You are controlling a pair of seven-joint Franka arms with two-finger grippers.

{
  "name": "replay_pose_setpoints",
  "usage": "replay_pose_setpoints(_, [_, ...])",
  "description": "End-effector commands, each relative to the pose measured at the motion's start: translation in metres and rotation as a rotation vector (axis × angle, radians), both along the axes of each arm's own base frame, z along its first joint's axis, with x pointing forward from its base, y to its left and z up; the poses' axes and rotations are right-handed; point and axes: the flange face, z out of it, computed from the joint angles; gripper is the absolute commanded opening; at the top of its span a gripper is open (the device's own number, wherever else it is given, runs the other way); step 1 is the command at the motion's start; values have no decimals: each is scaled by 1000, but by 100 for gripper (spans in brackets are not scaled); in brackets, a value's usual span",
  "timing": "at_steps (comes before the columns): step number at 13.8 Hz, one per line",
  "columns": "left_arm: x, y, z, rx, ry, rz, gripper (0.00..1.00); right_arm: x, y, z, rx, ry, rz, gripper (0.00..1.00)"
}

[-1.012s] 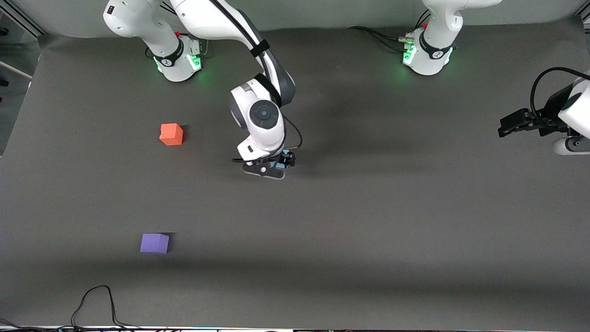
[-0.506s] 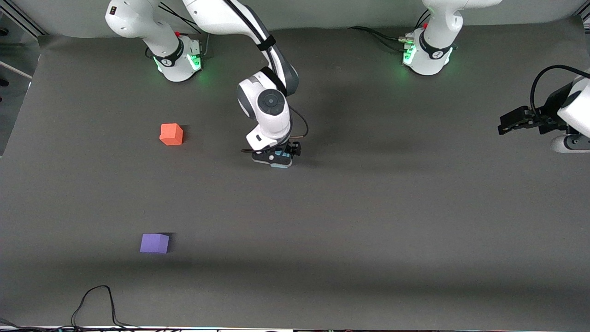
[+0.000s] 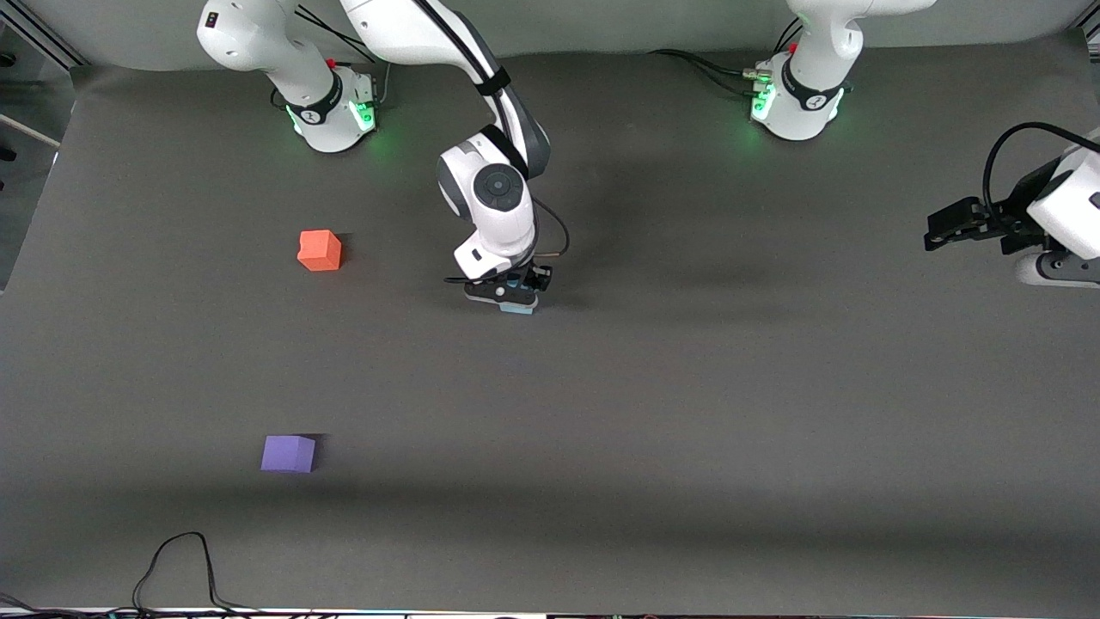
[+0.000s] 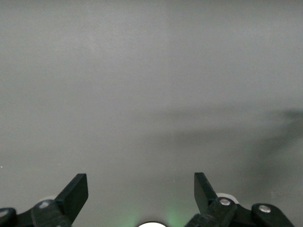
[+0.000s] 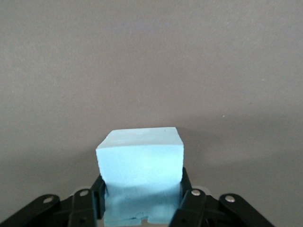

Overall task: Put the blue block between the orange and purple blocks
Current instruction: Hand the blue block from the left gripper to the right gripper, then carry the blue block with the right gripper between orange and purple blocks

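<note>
The light blue block (image 3: 519,306) is between the fingers of my right gripper (image 3: 509,297), low at the mat near the table's middle. In the right wrist view the block (image 5: 140,161) fills the gap and both fingers (image 5: 185,189) press on its sides, so the right gripper (image 5: 140,183) is shut on it. The orange block (image 3: 320,250) lies toward the right arm's end. The purple block (image 3: 288,453) lies nearer the front camera than the orange one. My left gripper (image 3: 938,232) waits open and empty at the left arm's end; its wrist view (image 4: 140,189) shows only bare mat.
A dark grey mat (image 3: 687,387) covers the table. A black cable (image 3: 185,563) loops at the edge nearest the front camera, close to the purple block. The arms' bases (image 3: 331,107) stand along the edge farthest from the camera.
My right gripper has moved away from the front camera and come down around the blue block, then shifted slightly toward the right arm's end. The left gripper has barely moved.
</note>
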Motion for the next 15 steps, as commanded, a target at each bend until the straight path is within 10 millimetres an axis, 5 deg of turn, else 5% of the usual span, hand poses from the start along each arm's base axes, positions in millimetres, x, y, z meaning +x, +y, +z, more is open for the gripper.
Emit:
replay_pose_setpoints(1, [-1,-2,3,43,9,-40,100,26,-34,49,19,18,58,35])
replay_pose_setpoints(5, [-1,3,3,52,9,-36,100,95,-137,131,28,54,173,35])
replay_pose_setpoints(8, [-1,3,4,39,5,-30,100,131,-224,161,6,50,232,35])
replay_pose_setpoints(11, [-1,1,2,36,8,-32,100,162,-343,153,55,66,245,35])
replay_pose_setpoints(15, [-1,-3,1,31,13,-29,100,165,-403,119,57,79,274,35])
